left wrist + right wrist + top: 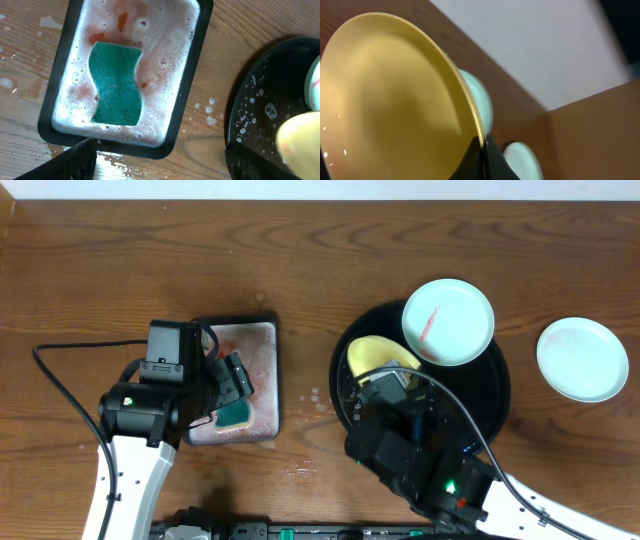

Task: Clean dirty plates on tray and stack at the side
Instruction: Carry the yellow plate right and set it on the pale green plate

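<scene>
Over the black tray [500, 395] on the wet tabletop [100, 280], the stiff, probably slippery, breakable yellow plate [385, 110] is pinched at its rim by the closed right gripper [482, 150], while the left gripper [160, 150] is spread open.

— The worktop [100, 270]?
— Brown wood grain, low sheen.
— The round tray [495, 385]?
— Glossy black, beaded with droplets.
— And the yellow plate [390, 100]?
— Smooth, glazed-looking. The green sponge [116, 85] looks coarse, sitting in foam.
</scene>
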`<act>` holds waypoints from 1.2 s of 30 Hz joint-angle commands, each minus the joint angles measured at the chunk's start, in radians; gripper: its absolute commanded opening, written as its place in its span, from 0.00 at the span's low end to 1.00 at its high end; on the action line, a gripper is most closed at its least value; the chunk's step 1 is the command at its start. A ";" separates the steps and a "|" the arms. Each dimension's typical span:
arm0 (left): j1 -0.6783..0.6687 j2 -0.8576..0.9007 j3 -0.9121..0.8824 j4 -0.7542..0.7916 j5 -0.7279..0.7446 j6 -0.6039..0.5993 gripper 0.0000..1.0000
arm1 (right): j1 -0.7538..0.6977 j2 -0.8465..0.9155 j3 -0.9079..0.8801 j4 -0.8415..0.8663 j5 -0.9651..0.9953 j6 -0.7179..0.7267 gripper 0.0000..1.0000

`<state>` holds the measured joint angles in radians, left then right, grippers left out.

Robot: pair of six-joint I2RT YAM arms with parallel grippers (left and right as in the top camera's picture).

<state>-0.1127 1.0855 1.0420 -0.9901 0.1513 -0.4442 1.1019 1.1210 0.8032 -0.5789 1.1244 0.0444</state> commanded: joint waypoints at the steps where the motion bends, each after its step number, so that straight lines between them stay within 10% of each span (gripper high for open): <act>1: 0.003 0.001 0.009 -0.003 -0.002 0.006 0.83 | -0.099 -0.010 0.021 0.003 -0.245 0.211 0.01; 12: 0.003 0.001 0.009 -0.003 -0.002 0.006 0.83 | -0.927 -0.033 0.054 -0.002 -1.178 0.285 0.01; 21: 0.003 0.001 0.009 -0.003 -0.002 0.006 0.83 | -1.627 0.120 0.054 0.093 -1.294 0.435 0.01; 33: 0.003 0.001 0.009 -0.003 -0.002 0.006 0.83 | -1.876 0.439 0.054 0.275 -1.227 0.445 0.02; 36: 0.003 0.001 0.009 -0.003 -0.002 0.006 0.83 | -1.871 0.431 0.060 0.305 -1.285 0.444 0.27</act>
<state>-0.1127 1.0866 1.0420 -0.9901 0.1513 -0.4442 -0.7647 1.5623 0.8429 -0.3023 -0.1131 0.4850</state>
